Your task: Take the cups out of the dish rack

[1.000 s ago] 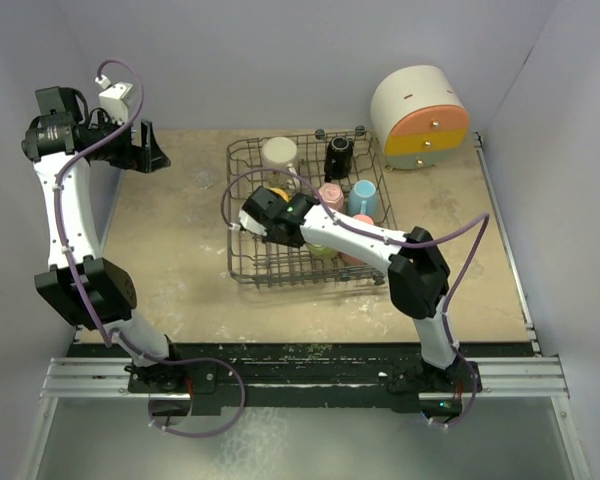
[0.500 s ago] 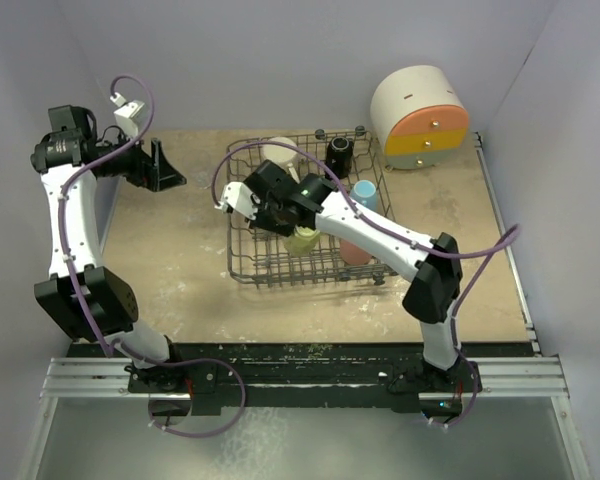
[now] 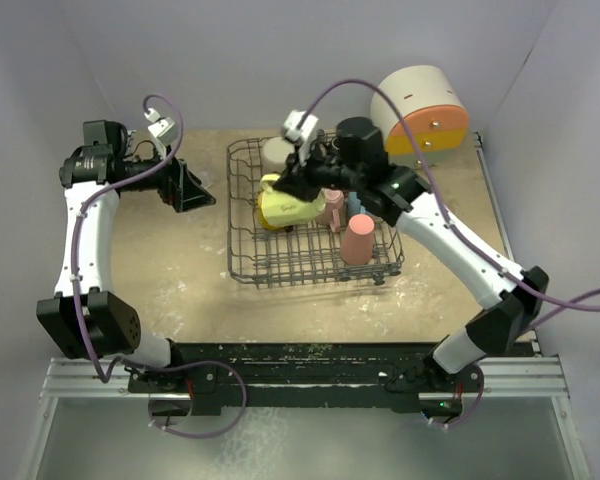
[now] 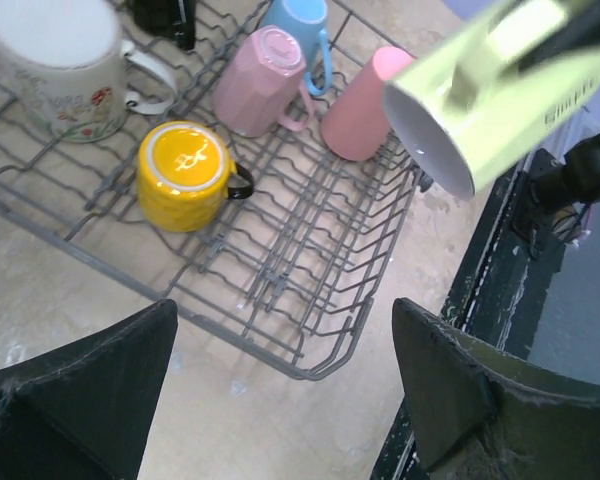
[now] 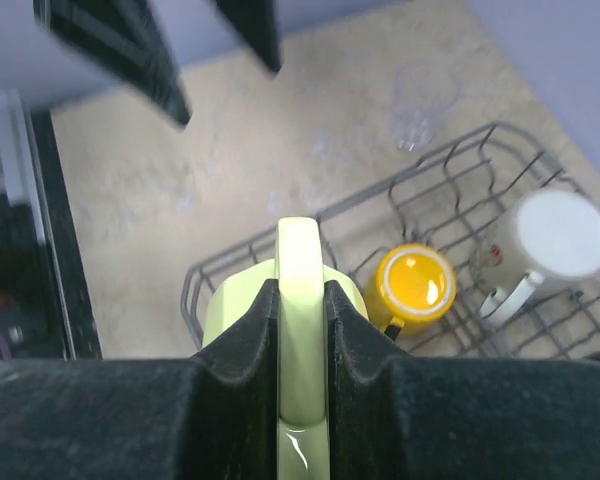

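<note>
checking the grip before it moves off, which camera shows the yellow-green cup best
Right wrist: close up, the handle of the yellow-green cup is clamped in the jaws of the right gripper. Top external shows the cup held sideways over the dish rack. Left wrist catches its side and white inside, blurred.

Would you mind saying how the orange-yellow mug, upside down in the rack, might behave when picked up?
The orange-yellow mug looks glazed and glossy, so it is probably rigid, breakable and a bit slippery. It stands squat, upside down on the dish rack wires, so it seems unlikely to tip, though a push might snag it on them.
</note>
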`<state>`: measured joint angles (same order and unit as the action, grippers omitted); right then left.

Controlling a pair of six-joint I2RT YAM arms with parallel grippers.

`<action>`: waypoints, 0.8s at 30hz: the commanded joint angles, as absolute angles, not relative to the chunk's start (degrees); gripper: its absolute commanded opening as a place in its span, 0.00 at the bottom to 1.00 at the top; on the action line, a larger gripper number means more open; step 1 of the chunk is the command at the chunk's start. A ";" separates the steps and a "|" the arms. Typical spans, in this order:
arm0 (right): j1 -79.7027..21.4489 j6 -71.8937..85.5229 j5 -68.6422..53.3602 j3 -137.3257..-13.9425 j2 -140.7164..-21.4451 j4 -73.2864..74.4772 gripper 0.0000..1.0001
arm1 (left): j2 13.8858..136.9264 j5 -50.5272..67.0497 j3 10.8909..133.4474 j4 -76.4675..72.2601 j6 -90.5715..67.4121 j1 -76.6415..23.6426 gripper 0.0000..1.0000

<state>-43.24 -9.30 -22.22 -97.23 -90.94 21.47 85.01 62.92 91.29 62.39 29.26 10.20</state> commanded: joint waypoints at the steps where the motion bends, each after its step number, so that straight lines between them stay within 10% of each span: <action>1: -39.80 10.49 -34.20 -90.69 -84.53 -11.19 0.00 | 79.65 70.88 86.62 50.41 21.51 8.32 0.90; 24: -33.58 71.11 -39.42 -77.69 -95.25 -83.52 0.00 | 67.82 74.12 72.89 0.28 -37.97 6.00 0.81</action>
